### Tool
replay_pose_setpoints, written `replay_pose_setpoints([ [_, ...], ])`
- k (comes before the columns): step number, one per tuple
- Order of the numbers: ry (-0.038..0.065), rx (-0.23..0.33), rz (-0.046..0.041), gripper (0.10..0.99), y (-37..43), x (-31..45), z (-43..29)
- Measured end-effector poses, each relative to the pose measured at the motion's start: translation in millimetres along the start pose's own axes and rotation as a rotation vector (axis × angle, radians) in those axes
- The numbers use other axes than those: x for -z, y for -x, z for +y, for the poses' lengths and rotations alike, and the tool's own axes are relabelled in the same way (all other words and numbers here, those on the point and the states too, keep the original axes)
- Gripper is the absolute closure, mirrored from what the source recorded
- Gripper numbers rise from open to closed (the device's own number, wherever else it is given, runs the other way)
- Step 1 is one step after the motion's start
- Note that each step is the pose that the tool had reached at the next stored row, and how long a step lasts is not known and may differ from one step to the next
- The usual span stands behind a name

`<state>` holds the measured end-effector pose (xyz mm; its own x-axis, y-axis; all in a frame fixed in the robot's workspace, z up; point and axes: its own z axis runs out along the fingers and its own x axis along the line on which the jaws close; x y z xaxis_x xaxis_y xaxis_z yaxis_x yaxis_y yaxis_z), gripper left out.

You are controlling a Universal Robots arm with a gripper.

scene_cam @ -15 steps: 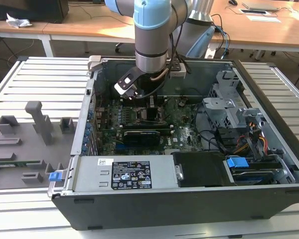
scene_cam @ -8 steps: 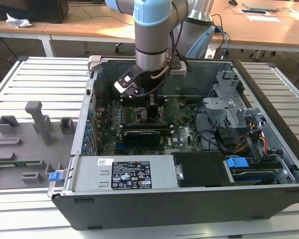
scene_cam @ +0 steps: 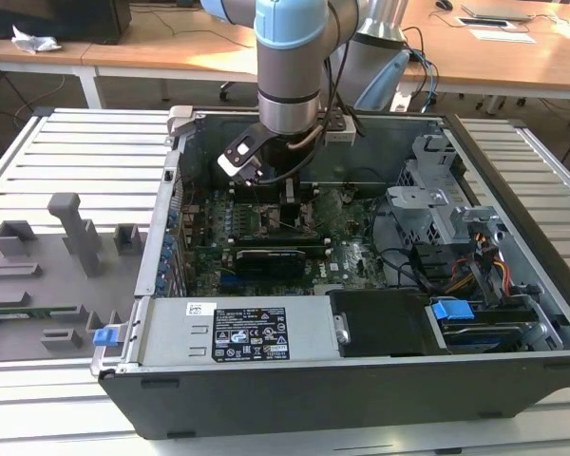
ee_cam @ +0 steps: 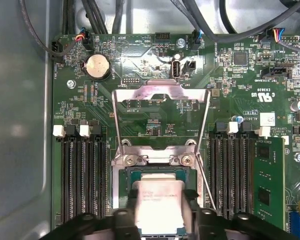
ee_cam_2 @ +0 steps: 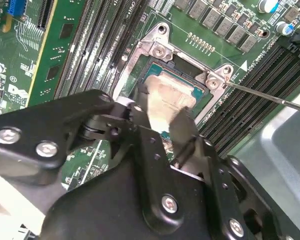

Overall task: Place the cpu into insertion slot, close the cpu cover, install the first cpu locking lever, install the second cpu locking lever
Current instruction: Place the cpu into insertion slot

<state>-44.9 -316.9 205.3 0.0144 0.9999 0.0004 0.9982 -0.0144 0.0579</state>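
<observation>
Open computer case stands on a slatted metal table; wooden desks behind; grey fixture tray lies at the exterior view's left; gripper is open around the cpu in the insertion slot; cpu cover is swung open.

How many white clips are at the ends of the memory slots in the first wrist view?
4. Two white clips stand on one side of the open cpu cover, two on the other. More may hide behind the gripper.
</observation>
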Motion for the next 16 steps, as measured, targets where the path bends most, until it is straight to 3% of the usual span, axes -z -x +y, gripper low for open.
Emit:
replay_pose_setpoints([
  [2, 0.0, 0.0, 0.0, 0.733, 0.0, 0.0, 0.0],
  [3, 0.0, 0.0, 0.0, 0.733, -0.1, 0.0, 0.0],
  [7, 0.0, 0.0, -0.0002, 0.973, -0.1, -0.1, 0.0],
  [9, 0.0, 0.0, -0.0004, 0.98, -0.2, 0.5, 0.1],
  [11, 0.0, 0.0, -0.0013, 0.98, -0.1, 5.4, 0.3],
  [14, 0.0, 0.0, -0.0015, 0.98, -0.1, 23.7, 1.4],
  [16, 0.0, 0.0, -0.0015, 0.98, -0.1, 30.8, 1.8],
])
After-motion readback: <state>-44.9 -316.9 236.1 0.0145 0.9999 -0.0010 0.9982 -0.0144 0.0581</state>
